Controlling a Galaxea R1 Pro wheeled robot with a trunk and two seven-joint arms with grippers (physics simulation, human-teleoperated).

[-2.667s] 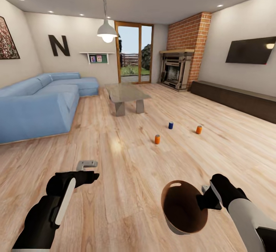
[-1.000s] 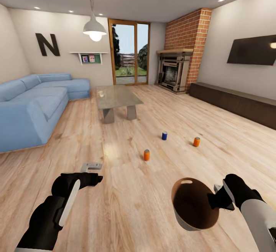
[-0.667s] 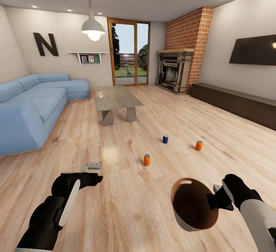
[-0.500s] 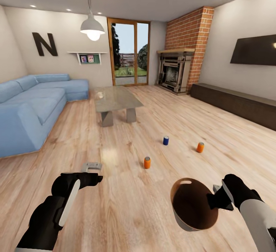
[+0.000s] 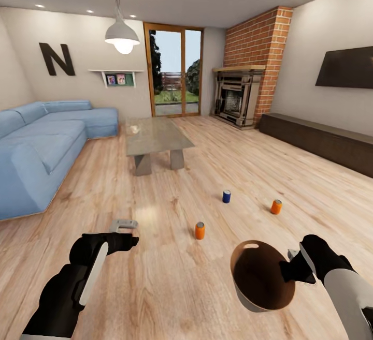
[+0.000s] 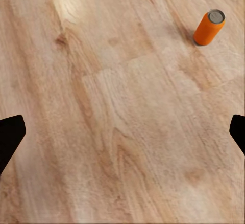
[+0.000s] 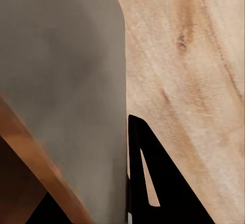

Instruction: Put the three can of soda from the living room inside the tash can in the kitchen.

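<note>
Three soda cans stand upright on the wood floor of the living room: an orange can [image 5: 200, 230] nearest me, a blue can [image 5: 226, 196] behind it, and another orange can [image 5: 276, 206] to the right. My right gripper [image 5: 290, 270] is shut on the rim of the trash can [image 5: 247, 302], held low at the right with its brown inside facing me. Its grey wall [image 7: 61, 81] shows close in the right wrist view beside a black finger [image 7: 153, 183]. My left gripper [image 5: 124, 224] hangs open over bare floor; in the left wrist view the near orange can [image 6: 209, 27] stands beyond it.
A blue sofa [image 5: 41, 148] runs along the left. A glass-topped coffee table [image 5: 155, 135] stands ahead, with a brick fireplace [image 5: 238, 94] behind it. A long dark low cabinet [image 5: 321, 141] lines the right wall under the TV [image 5: 347, 68].
The whole view has shifted: the robot has rolled forward, so the cans, table and sofa appear nearer. Both arms hold the same pose, and the trash can stays in the right gripper.
</note>
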